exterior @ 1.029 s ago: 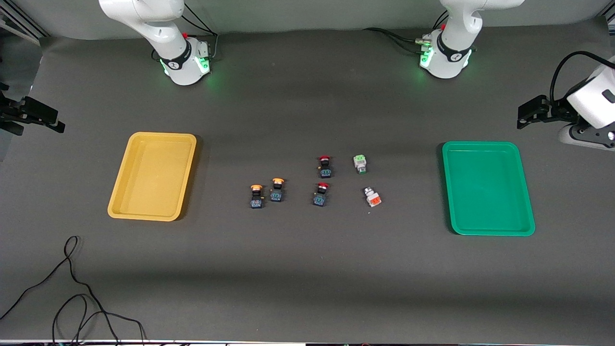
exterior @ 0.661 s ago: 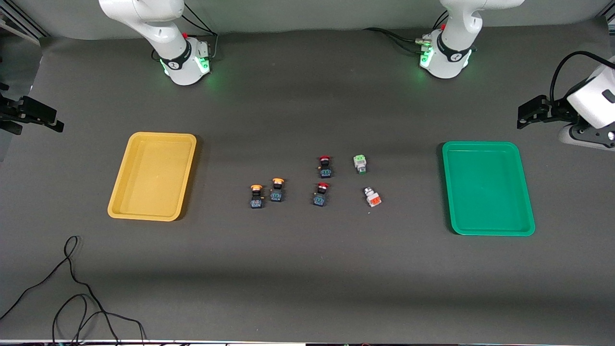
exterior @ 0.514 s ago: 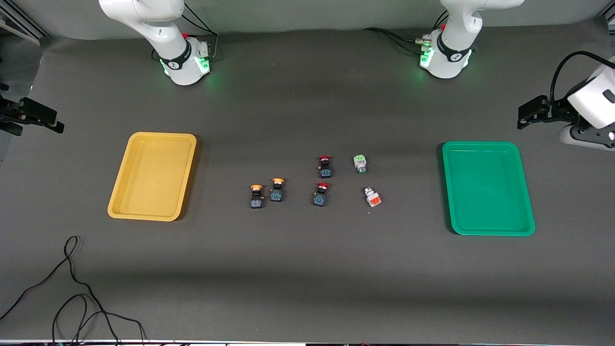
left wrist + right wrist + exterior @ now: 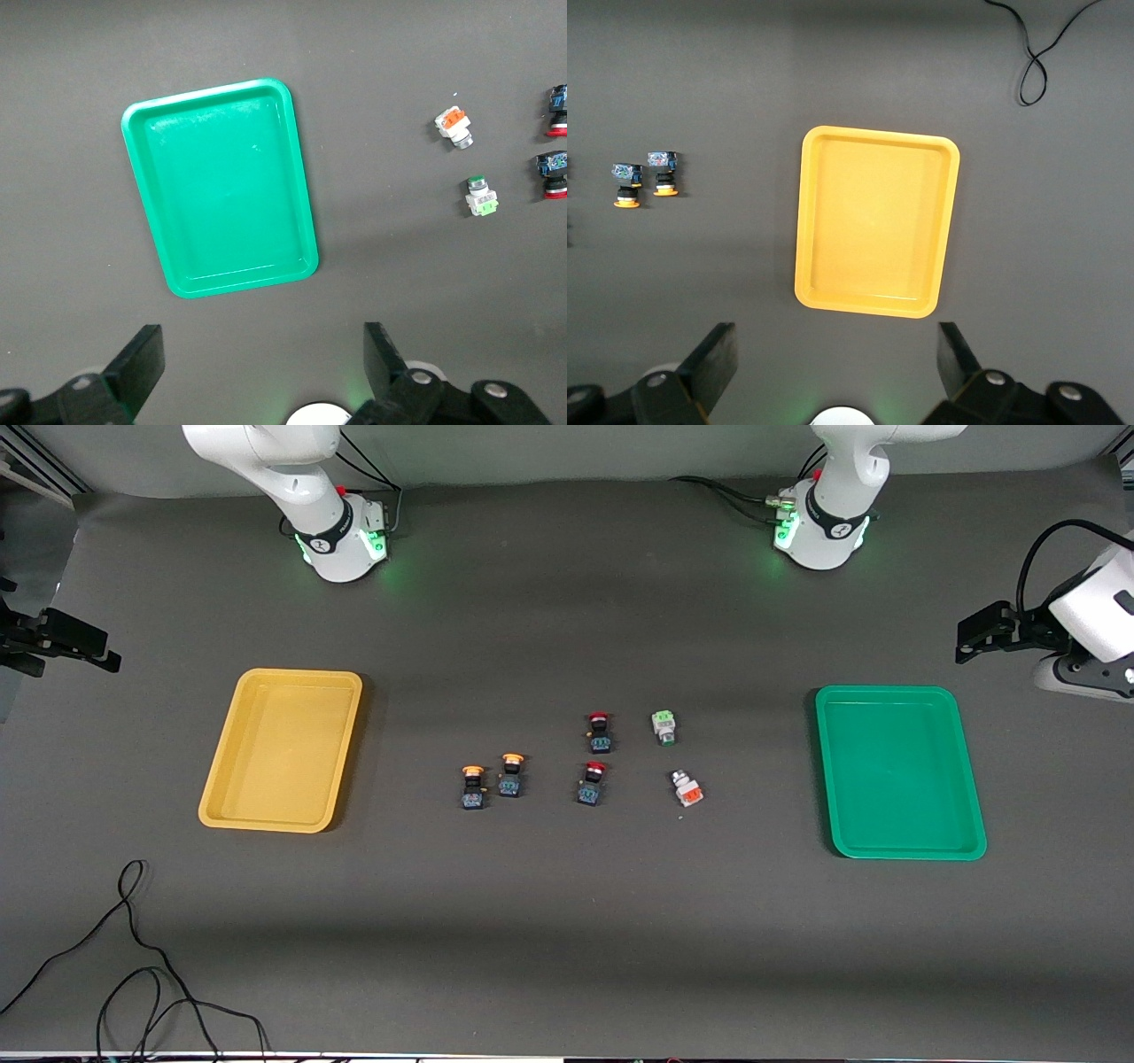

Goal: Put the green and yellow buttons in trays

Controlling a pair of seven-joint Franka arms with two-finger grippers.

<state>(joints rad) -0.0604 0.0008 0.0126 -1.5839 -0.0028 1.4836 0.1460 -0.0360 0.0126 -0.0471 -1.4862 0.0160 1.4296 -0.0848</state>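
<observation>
Two yellow-capped black buttons [image 4: 473, 786] [image 4: 511, 774] stand side by side mid-table, also in the right wrist view [image 4: 626, 184]. Toward the left arm's end lie a whitish button with a green part [image 4: 664, 726] [image 4: 481, 197] and, nearer the camera, a whitish one with an orange-red part [image 4: 686, 788] [image 4: 454, 126]. The yellow tray [image 4: 282, 749] [image 4: 877, 221] lies at the right arm's end and the green tray [image 4: 899, 771] [image 4: 221, 186] at the left arm's end; both hold nothing. My left gripper [image 4: 967, 642] [image 4: 263, 359] hangs open high beside the green tray. My right gripper [image 4: 102, 651] [image 4: 837, 354] hangs open high beside the yellow tray.
Two red-capped black buttons [image 4: 599, 732] [image 4: 592, 782] stand between the yellow-capped pair and the whitish pair. A loose black cable [image 4: 133, 957] curls on the mat near the front corner at the right arm's end. Both arm bases [image 4: 341, 540] [image 4: 824, 527] stand along the back edge.
Both grippers shift only slightly where they hang. No button or tray has moved.
</observation>
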